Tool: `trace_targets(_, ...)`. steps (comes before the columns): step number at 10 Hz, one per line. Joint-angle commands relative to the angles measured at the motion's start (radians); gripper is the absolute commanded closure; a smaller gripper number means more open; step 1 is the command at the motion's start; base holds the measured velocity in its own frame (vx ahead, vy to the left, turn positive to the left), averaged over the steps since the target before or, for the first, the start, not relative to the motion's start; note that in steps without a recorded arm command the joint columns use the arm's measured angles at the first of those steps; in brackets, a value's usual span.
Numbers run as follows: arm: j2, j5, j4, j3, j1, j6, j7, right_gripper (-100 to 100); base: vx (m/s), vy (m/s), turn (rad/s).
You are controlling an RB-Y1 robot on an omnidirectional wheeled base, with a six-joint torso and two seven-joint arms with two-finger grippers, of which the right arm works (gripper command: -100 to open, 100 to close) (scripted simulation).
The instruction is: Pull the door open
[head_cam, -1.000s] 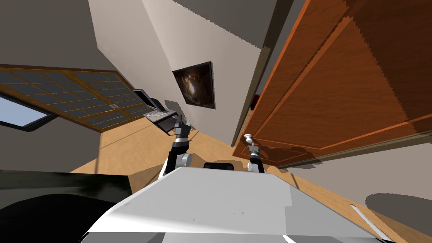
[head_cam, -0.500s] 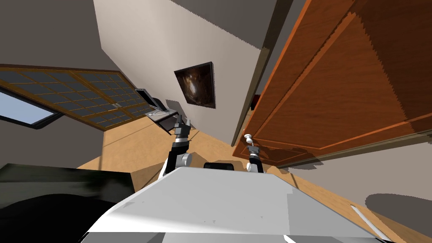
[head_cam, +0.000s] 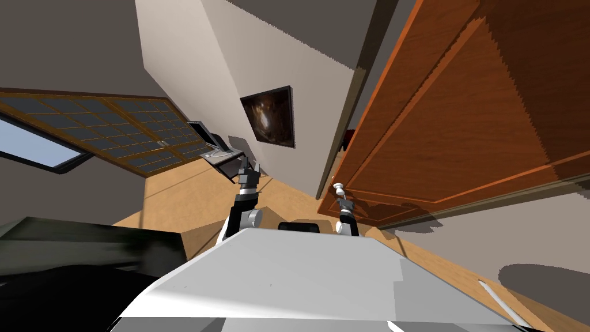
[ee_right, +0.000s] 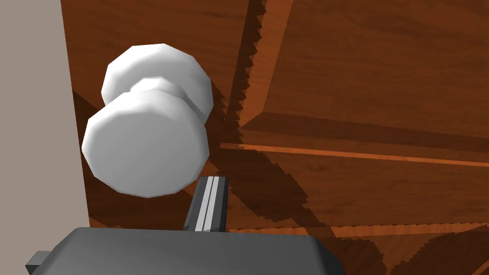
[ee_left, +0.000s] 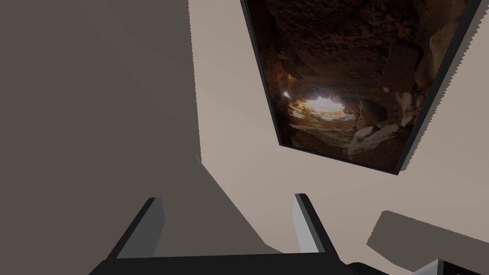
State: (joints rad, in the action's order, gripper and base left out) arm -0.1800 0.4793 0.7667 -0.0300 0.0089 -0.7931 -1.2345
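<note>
- Brown panelled door (head_cam: 461, 115) stands to my right front. A grey wedge shows between its knob edge and the dark door frame (head_cam: 351, 109), so I judge it already a little ajar.
- White round knob (ee_right: 145, 153) sits close to the door's free edge, just beside a pale strip of wall.
- Right gripper (ee_right: 210, 180) is at the knob. Its fingers (ee_right: 207, 205) are pressed together into one thin blade and hold nothing. They rise just beside the knob's face, on the side away from the door's edge. Touching or a hair apart, I cannot tell.
- Left gripper (head_cam: 248, 169) is raised out in front, well apart from the door, fingers spread wide and empty.
- Step in hand, as I read it: the pull itself, with the shut fingers set against the knob as a hook rather than pinching it.
- The next move calls for drawing the right hand back toward my chest along the door's arc, keeping the blade tucked behind the knob's wide face.
- Risk: with no pinch, the fingers could slide off the rounded knob if the pull runs straight and not along the swing.
</note>
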Motion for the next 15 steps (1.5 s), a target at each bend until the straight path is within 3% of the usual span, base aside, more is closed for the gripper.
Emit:
trace_targets(1, 0.021, 0.011, 0.021, 0.024, -0.012, 0.001, -0.050, -100, -0.057, -0.020, 0.068)
trace_targets(5, 0.026, 0.034, 0.024, 0.032, -0.013, 0.004, -0.106, -100, -0.036, -0.007, 0.008)
trace_targets(6, 0.005, 0.037, 0.023, 0.012, 0.007, 0.016, -0.091, -100, -0.011, -0.028, -0.046)
trace_targets(10, -0.004, 0.060, 0.035, -0.017, -0.039, 0.106, -0.076, -100, 0.013, 0.017, -0.055)
trace_targets(12, -0.004, 0.060, 0.035, -0.017, -0.039, 0.106, -0.076, -100, 0.023, 0.019, -0.003)
trace_targets(13, -0.020, 0.066, 0.020, -0.030, -0.029, 0.110, -0.082, -100, 0.009, -0.018, -0.050)
trace_targets(14, -0.020, 0.066, 0.020, -0.030, -0.029, 0.110, -0.082, 100, 0.004, -0.014, 0.015)
trace_targets(15, -0.020, 0.066, 0.020, -0.030, -0.029, 0.110, -0.082, 100, -0.001, 0.010, 0.041)
